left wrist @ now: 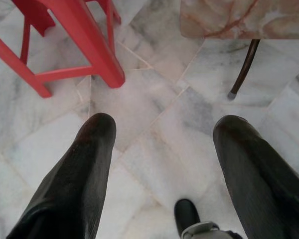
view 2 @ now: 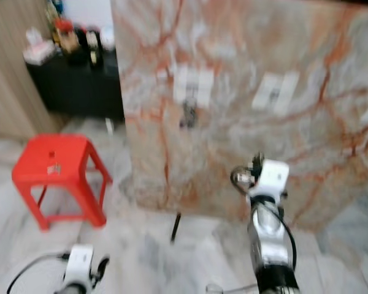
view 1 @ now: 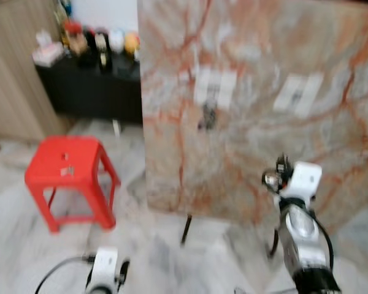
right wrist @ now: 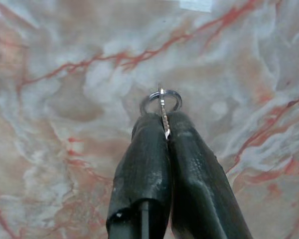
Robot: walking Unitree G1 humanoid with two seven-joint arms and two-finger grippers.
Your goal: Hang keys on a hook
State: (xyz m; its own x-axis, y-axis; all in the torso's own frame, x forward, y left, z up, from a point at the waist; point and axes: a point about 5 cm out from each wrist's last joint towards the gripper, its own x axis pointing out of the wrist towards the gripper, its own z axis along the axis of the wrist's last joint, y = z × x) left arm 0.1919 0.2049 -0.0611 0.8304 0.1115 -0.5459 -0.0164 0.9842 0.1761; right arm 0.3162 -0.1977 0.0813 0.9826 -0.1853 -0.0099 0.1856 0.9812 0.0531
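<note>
Keys (right wrist: 162,102) are pinched in the right gripper (right wrist: 165,130), fingers pressed together with just the metal ring and a thin sliver of key poking out past the tips. That gripper is up in front of the marble panel (view 1: 257,104), the big board with orange-red veins that I'll use as the landmark here. In the head views the right arm is raised near the panel's lower right part, with the camera cable and plug visible near its tip (view 1: 271,179).

On the panel's face, upper middle, there's a pale strip with something small and dark hanging below it (view 1: 208,116), probably a hook but it's too blurry to say for sure. A second pale strip (view 1: 298,93) sits further right on the panel. The keys are well below and to the right of that dark thing, not touching it.

Left gripper (left wrist: 162,144) hangs low near the marble floor (left wrist: 154,104), fingers spread wide apart, holding nothing. Left of the panel stands a red plastic stool (view 1: 70,177), and behind that a dark cabinet (view 1: 92,89) with some bottles and bits on top. A thin dark leg (view 1: 186,229) sticks down under the panel's bottom edge.
</note>
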